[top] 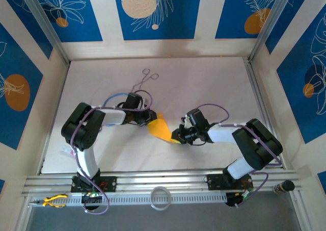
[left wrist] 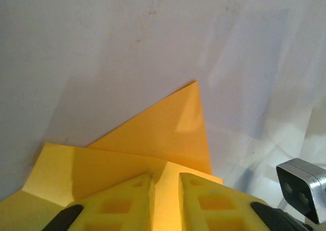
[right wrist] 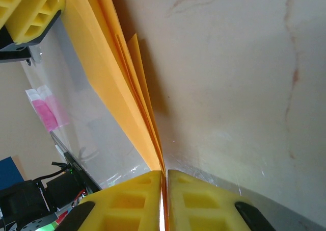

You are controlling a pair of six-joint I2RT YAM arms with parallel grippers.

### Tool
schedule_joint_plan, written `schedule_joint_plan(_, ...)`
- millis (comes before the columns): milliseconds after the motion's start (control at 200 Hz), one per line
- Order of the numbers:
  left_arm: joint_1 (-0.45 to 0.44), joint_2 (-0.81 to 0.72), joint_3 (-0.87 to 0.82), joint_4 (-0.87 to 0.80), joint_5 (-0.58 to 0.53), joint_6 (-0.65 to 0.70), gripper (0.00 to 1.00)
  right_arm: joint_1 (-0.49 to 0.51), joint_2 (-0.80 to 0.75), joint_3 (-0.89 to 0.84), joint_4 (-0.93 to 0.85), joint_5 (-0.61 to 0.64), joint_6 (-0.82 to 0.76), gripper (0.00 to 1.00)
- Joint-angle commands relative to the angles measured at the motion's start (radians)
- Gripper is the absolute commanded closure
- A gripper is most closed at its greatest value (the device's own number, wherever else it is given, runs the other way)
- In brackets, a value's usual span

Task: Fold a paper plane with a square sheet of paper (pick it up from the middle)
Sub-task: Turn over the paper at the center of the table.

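The paper plane (top: 160, 128) is a folded orange-yellow sheet with a pointed end, held up off the white table (top: 204, 88) between my two arms. My left gripper (top: 151, 121) is at its upper left end. In the left wrist view, the left gripper (left wrist: 166, 182) has its yellow fingers slightly apart, and a folded ridge of the paper (left wrist: 163, 124) runs through the gap. My right gripper (top: 178, 137) is at the lower right end. Seen from the right wrist, that gripper (right wrist: 164, 177) is shut on the stacked layers of the paper's edge (right wrist: 117, 88).
Metal forceps (top: 145, 78) lie on the table behind the left arm. A small pink slip (right wrist: 46, 111) lies further off. On the front rail sit a white ring (top: 161, 198) and yellow pliers (top: 53, 201). Walls enclose the table on three sides.
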State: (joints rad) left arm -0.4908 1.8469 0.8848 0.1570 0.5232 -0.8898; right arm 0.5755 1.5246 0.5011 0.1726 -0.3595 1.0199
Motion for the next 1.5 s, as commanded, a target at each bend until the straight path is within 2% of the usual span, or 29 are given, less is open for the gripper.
schedule_joint_plan(0,0.014,-0.064,-0.008,-0.011,0.009,-0.006,0.76,-0.006,-0.004,-0.016,-0.003,-0.018,-0.027,0.9)
schedule_joint_plan(355,0.012,-0.175,-0.006,-0.033,-0.001,0.013,0.71,-0.01,-0.045,-0.032,-0.027,0.008,-0.041,0.91)
schedule_joint_plan(615,0.012,-0.279,-0.08,0.004,-0.058,0.03,0.69,-0.019,-0.094,-0.032,-0.07,0.052,-0.054,0.92)
schedule_joint_plan(845,0.012,-0.384,-0.093,-0.048,-0.139,0.087,0.69,-0.017,-0.183,-0.036,-0.125,0.129,-0.077,0.94)
schedule_joint_plan(1201,0.013,-0.574,-0.114,-0.12,-0.289,0.139,0.65,-0.028,-0.361,0.049,-0.383,0.279,-0.227,0.94)
schedule_joint_plan(1361,0.014,-0.635,-0.134,-0.136,-0.327,0.163,0.54,-0.042,-0.41,0.13,-0.52,0.339,-0.32,0.94)
schedule_joint_plan(1496,0.015,-0.674,-0.16,-0.126,-0.358,0.171,0.4,-0.042,-0.416,0.205,-0.615,0.385,-0.389,0.94)
